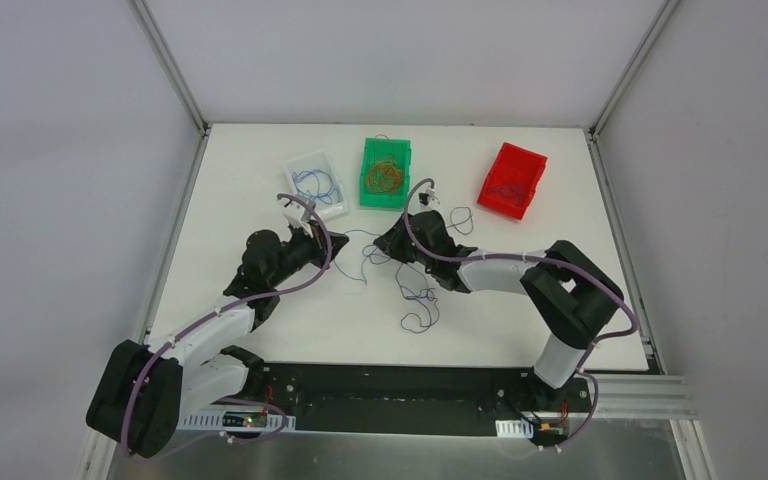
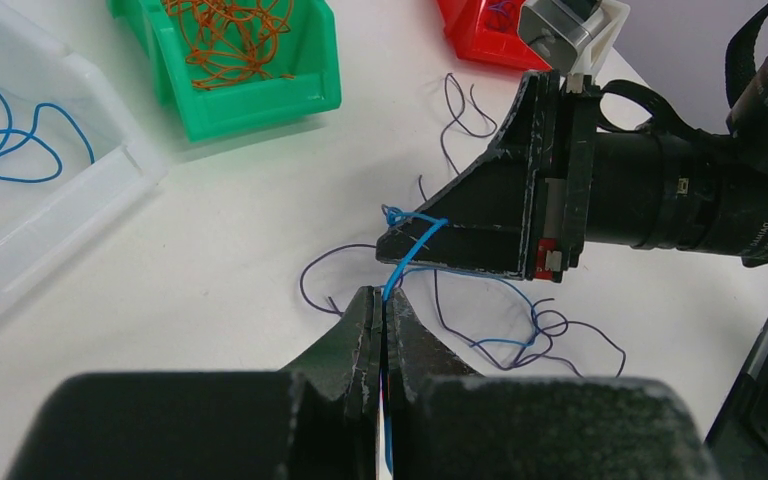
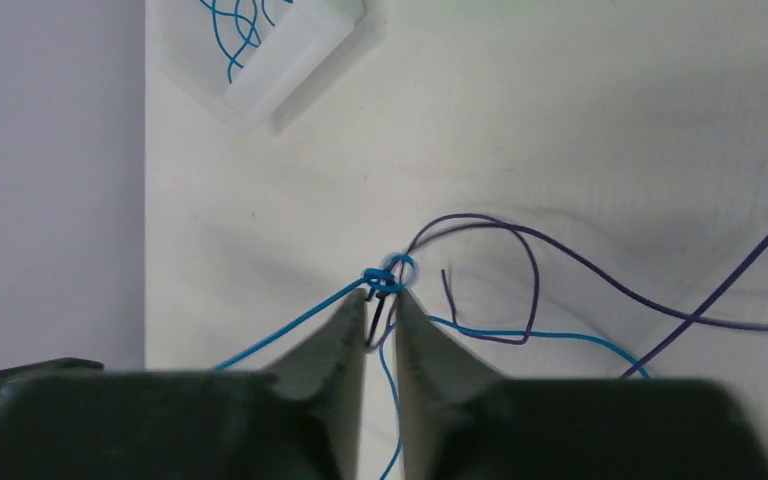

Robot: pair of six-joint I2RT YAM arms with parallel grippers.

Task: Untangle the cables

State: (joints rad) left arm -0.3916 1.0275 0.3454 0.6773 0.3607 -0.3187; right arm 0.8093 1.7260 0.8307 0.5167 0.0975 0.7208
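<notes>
Left side: the left gripper (image 2: pixel 382 300) is clenched on a blue strand (image 2: pixel 415 245), which runs taut up out of its closed tips.
Right side: the right gripper (image 3: pixel 382 300) is drawn in on a small knot (image 3: pixel 387 272) of blue wire. Only a narrow slit is left between its fingers, and a dark wire is seen in that slit.
Task thing: the cables (image 1: pixel 415 295) are found at the middle of the white table (image 1: pixel 290 320), between the two grippers and just beside the right one. The blue strand is stretched from one gripper to the other.
Loose ends: purple strands (image 3: pixel 538 270) are spread in slack loops on the table around the knot.
In the way: from the left wrist, the table behind the knot is covered by the right gripper's black fingers, and the blue strand is looped over their tip.
Surroundings: a clear bin (image 2: pixel 60 215) with blue wire, a green bin (image 2: pixel 260 100) with orange wire and a red bin (image 1: pixel 525 160) with dark wire are set along the far side, apart from the knot.
</notes>
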